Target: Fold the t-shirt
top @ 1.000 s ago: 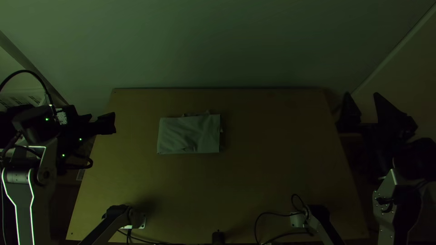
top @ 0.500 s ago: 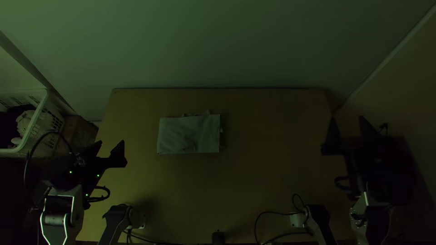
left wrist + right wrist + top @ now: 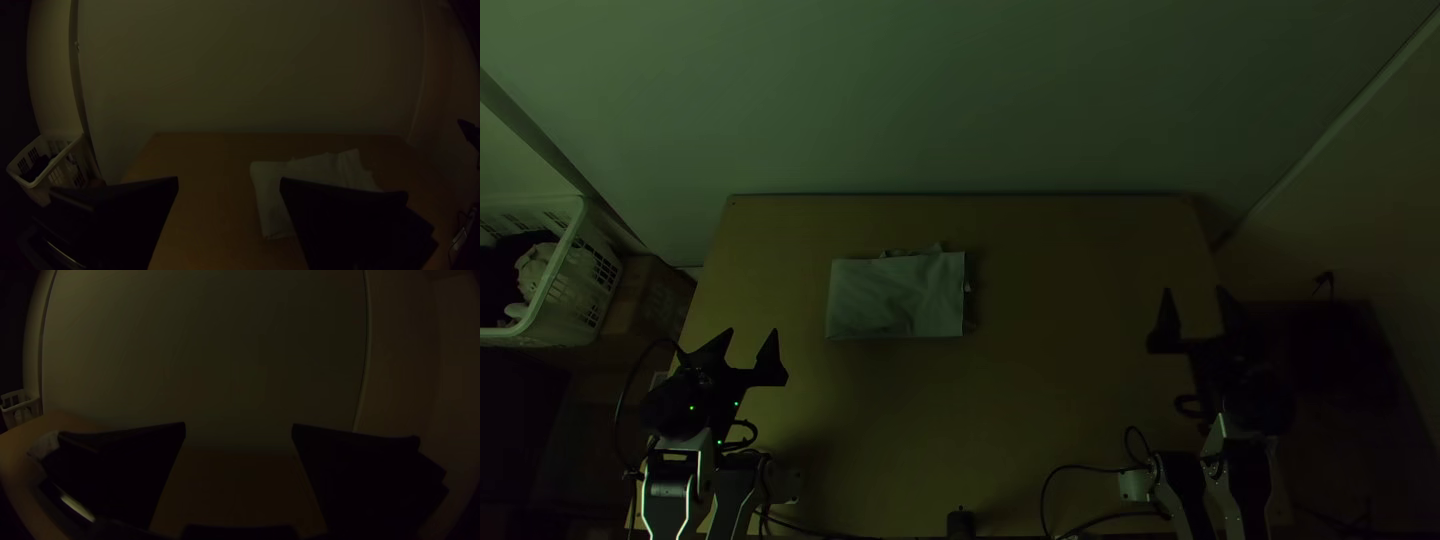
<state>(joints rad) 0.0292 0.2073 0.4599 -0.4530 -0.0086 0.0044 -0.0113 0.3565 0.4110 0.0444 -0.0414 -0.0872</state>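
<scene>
T-shirt fabric (image 3: 895, 295), pale and folded into a flat, nearly rectangular packet, lies on the light wooden worktop (image 3: 1040, 400), left of centre in the top view. Both claws are spread and empty, well apart from it: the wide black left claw (image 3: 752, 332) by the worktop's left edge, the matching right claw (image 3: 1194, 291) by the right.

Folding looks all but done. Any tidying calls for a light touch—one claw steadying the packet while the other tucks the loose bits at its far and right edges, lifting rather than dragging so the layers don't slip. Otherwise, leave it alone.

Those bits are probably sleeve or hem, though the dimness makes that uncertain. The layers underneath are hidden, and in the left wrist view the claw covers part of the fabric.
</scene>
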